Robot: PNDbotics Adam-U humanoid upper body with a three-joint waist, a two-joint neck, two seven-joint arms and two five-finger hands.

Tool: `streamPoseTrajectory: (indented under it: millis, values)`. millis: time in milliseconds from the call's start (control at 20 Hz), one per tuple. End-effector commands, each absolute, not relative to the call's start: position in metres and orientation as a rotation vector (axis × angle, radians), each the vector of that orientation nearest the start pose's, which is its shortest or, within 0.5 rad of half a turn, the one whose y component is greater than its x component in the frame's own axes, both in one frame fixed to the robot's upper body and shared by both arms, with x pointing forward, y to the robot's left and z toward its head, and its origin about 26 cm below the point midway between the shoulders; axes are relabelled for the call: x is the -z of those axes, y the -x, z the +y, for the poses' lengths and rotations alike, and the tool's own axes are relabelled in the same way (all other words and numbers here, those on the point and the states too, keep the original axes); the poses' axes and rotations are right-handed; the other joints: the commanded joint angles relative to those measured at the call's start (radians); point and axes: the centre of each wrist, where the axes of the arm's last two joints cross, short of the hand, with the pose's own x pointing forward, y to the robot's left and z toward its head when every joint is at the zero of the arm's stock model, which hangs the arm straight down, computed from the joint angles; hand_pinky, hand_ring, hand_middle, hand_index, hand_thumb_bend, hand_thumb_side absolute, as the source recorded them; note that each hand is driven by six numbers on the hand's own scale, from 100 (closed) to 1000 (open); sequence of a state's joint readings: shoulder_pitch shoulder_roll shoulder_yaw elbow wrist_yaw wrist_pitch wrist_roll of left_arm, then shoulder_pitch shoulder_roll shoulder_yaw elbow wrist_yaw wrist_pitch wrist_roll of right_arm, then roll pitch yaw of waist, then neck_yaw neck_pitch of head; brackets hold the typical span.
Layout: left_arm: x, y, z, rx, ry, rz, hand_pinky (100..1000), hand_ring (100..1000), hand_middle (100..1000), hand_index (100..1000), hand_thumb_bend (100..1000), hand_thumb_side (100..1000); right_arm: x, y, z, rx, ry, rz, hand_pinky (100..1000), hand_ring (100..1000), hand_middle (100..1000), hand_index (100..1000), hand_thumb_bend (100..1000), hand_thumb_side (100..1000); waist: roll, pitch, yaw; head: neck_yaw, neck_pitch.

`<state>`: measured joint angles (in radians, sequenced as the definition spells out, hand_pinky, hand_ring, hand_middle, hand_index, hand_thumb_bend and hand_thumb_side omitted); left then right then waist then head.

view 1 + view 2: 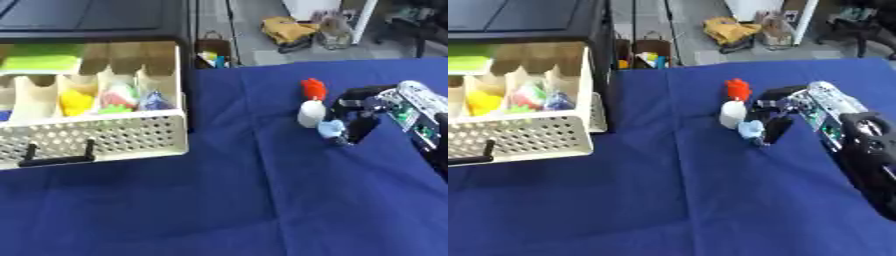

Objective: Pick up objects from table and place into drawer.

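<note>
- Nearest my camera is bare blue cloth (219, 210), which covers the whole table from the front edge to the far edge.
- On my right side, the right arm comes in from the right edge, black with a silver and green section near the wrist.
- At its end I see the right hand (354, 117), fingers pointing down toward the cloth and curled in around a small light-blue object (330, 128).
- That light-blue piece sits low between the fingertips, at or just above the cloth; I cannot tell whether it touches the cloth.
- Just beside the hand, on its left, stands a small white object (310, 114) with a separate red object behind it, upright on the cloth. It is close to the fingers, but I cannot tell if they touch it.
- Well apart from the hand, at my left, the cream drawer (105, 135) stands pulled open, with a perforated front and a black handle (57, 156).
- Dividers split the drawer into compartments; I make out a yellow item (76, 101), a pink and green item (117, 97), and a bluish item (154, 101) in neighbouring slots.
- Farther back in the drawer lies a green flat thing (39, 62).
- Above the drawer is a dark cabinet top (87, 17).
- I see no left hand in either view.
</note>
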<state>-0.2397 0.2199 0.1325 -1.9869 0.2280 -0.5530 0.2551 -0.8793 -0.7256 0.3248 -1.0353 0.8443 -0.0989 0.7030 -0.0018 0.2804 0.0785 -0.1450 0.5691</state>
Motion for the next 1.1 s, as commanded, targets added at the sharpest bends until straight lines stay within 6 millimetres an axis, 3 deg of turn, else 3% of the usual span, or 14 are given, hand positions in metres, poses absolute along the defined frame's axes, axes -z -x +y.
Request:
streamPoseTrajectory:
  millis: [50,1100]
  values:
    - [-0.188,-0.294,0.284,0.367,0.009,3.456,294,446,533,735,211,961,-0.236,-0.449,-0.353,-1.662,0.946,-0.875,657,779,606,702,356,360,0.0,-0.016,0.001,-0.002,-0.009]
    - [-0.189,-0.294,0.287,0.353,0.012,3.457,299,448,534,739,208,960,-0.264,-0.437,-0.351,-1.616,1.006,-0.975,632,748,549,638,314,351,-0.009,-0.03,-0.009,0.005,-0.006]
